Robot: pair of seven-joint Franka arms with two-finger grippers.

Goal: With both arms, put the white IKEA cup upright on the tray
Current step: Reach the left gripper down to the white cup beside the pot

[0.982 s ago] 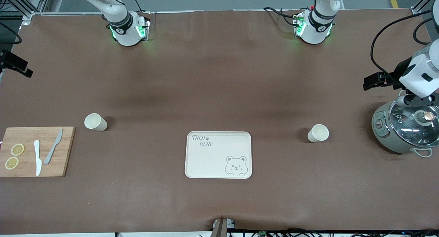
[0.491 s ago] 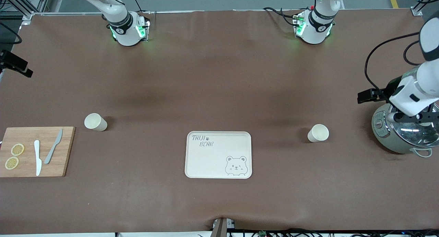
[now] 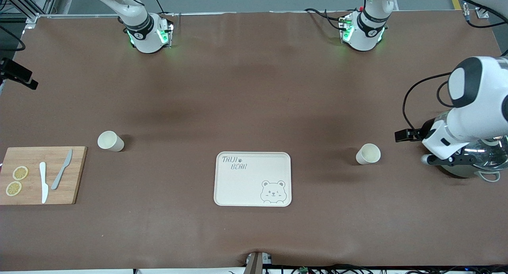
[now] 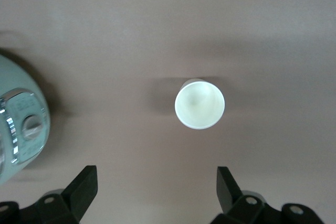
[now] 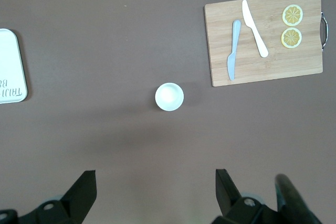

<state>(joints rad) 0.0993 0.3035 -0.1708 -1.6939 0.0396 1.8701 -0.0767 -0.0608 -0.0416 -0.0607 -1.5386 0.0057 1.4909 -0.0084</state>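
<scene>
Two white cups stand upright on the brown table. One cup point(image 3: 368, 154) point(image 4: 199, 104) is between the cream bear tray point(image 3: 253, 179) and the cooker. The other cup point(image 3: 110, 140) point(image 5: 169, 96) stands beside the cutting board, toward the right arm's end. My left gripper point(image 3: 450, 161) point(image 4: 156, 187) hangs open over the table at the cooker's edge, a short way from the first cup and holding nothing. My right gripper point(image 5: 155, 190) is open and empty, high over the table near the second cup; its black fingers show at the left edge of the front view. The tray's edge point(image 5: 10, 66) appears in the right wrist view.
A grey-green cooker point(image 3: 472, 163) point(image 4: 21, 124) with a glass lid stands at the left arm's end. A wooden cutting board point(image 3: 41, 175) point(image 5: 262, 38) at the right arm's end carries a white knife point(image 3: 43, 182), a grey knife point(image 3: 61, 175) and two lemon slices point(image 3: 20, 173).
My left arm has swung down from over the cooker toward the cup beside it. Cups, tray and board have not moved.
</scene>
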